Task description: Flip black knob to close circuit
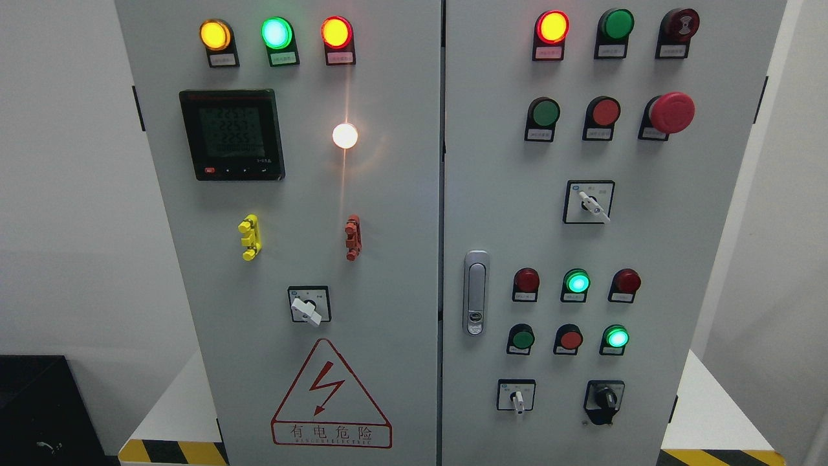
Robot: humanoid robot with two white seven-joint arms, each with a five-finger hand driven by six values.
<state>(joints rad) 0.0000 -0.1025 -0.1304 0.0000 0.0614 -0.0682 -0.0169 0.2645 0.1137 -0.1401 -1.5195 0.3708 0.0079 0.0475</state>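
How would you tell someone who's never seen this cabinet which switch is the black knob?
Go to the right door of the grey cabinet and look at its bottom row, below the small round lamps. There the black knob sits at the right, beside a white-handled switch. It is the only rotary switch here with a black handle; the others have white ones.

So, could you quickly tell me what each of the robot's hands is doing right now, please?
Left hand: not in view.
Right hand: not in view.
The black knob at the cabinet's lower right has nothing touching it.
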